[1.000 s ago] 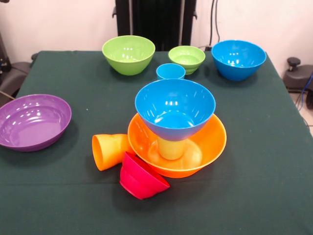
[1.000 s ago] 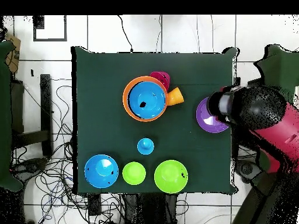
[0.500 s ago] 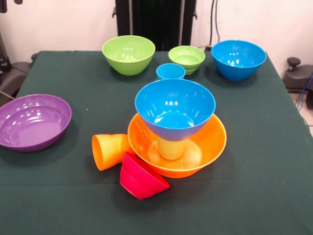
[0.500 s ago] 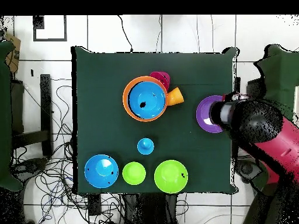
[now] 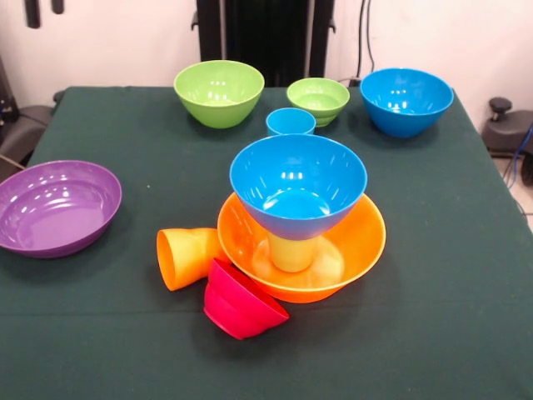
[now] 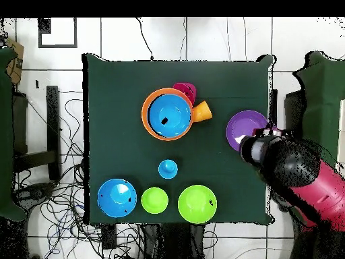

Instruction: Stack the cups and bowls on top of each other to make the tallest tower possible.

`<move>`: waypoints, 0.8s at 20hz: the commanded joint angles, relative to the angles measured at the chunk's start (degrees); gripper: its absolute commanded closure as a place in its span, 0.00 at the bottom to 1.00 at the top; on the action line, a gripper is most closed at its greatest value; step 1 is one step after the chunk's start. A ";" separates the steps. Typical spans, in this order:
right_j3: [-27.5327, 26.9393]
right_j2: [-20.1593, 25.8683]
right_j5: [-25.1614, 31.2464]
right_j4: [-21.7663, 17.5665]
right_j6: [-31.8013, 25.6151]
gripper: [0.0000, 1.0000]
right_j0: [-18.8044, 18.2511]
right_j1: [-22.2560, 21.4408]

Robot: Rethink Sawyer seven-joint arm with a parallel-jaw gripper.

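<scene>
Green table (image 5: 466,275), tool (image 5: 43,12) tips cropped.

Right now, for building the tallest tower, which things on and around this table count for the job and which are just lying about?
For the job:
tower
orange cup, on its side
red bowl, tipped
purple bowl
large green bowl
small green bowl
blue cup
second blue bowl

Lying about:
cables on the floor
green tablecloth

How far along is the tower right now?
Done: orange bowl, yellow cup standing in it, blue bowl on top. In hand: nothing; the gripper sits up near the purple bowl. Left: orange cup and red bowl tipped over, other bowls unstacked.
</scene>
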 commanded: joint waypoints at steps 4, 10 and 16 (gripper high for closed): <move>11.45 9.32 -4.75 -4.21 -9.13 0.00 0.97 -0.52; 11.33 9.34 -6.39 -4.39 -5.37 0.00 2.14 1.16; 11.35 9.21 -7.69 -4.21 -2.24 0.00 3.75 3.41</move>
